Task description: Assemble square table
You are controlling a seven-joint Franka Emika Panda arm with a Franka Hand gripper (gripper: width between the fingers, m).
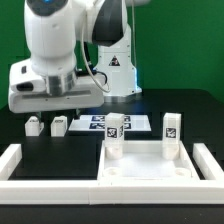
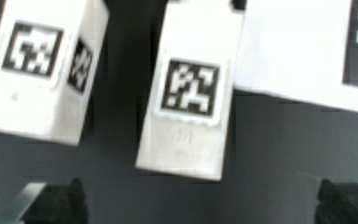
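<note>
Robotics lab, green backdrop [image 1: 185, 40], black table [image 1: 60, 150], tagged marker board [image 1: 88, 122]

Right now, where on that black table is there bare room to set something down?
Bare table lies between the border rail, the tabletop and the two loose legs. It is crowded behind, around the marker board and under the hand.

On the black table [image 1: 60, 150] lie a tabletop [image 1: 150, 168], a leg [image 1: 32, 127], a second leg [image 1: 58, 125], the marker board [image 1: 90, 121] and a border rail [image 1: 60, 188].
</note>
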